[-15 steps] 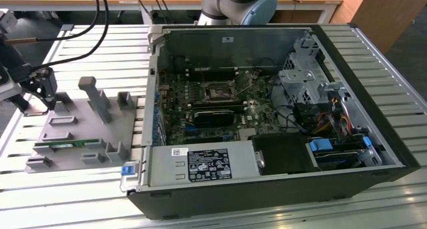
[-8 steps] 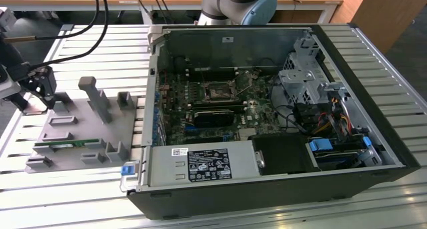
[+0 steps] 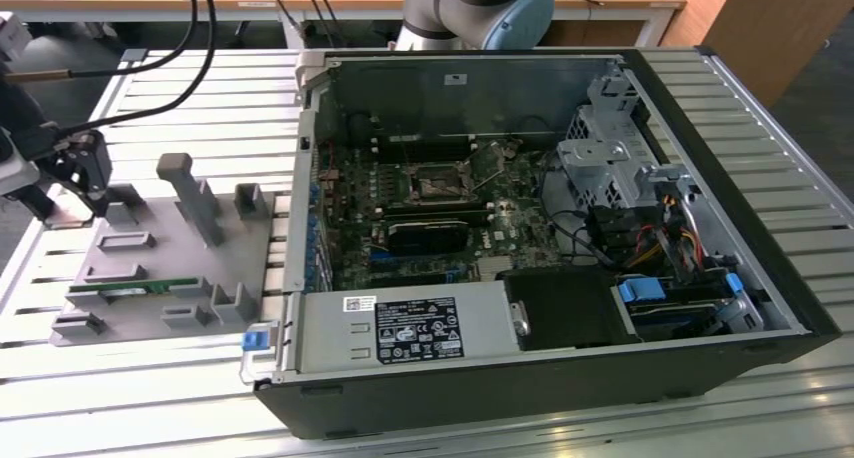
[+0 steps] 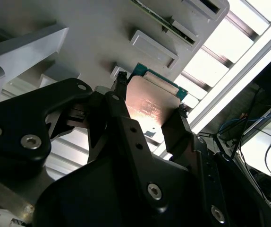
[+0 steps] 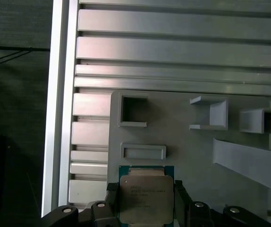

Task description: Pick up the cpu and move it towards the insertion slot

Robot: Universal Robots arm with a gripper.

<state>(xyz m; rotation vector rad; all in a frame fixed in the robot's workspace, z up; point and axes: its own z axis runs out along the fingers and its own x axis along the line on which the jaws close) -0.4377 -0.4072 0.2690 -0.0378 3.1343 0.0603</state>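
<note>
**CPU in grip, over fixture plate**

End effector [image 5: 146,202] clamped on two opposite edges of the cpu [image 5: 146,191]. Black fingers [image 5: 111,198] hide the chip's lower part, and the lid print can't be made out. Position: grey fixture plate [image 3: 160,268], worktop [image 3: 174,88] edge on the exterior view's left. Well apart from the insertion slot [image 3: 437,183] in the open case [image 3: 534,398].

Grey and blue arm [image 3: 481,8] with a matt black hand [image 4: 151,94].
In the exterior view the arm's thick round joint is silver-grey metal with a pale blue cap, and glossy black cables [image 3: 200,38] trail to its wrist end. In the second wrist view the hand is built of flat black plates with rounded corners, fastened by silver socket-head screws [image 4: 30,141]. Its two fingers [image 4: 126,127] are narrow black bars with small holes along them and small notched tips.
</note>
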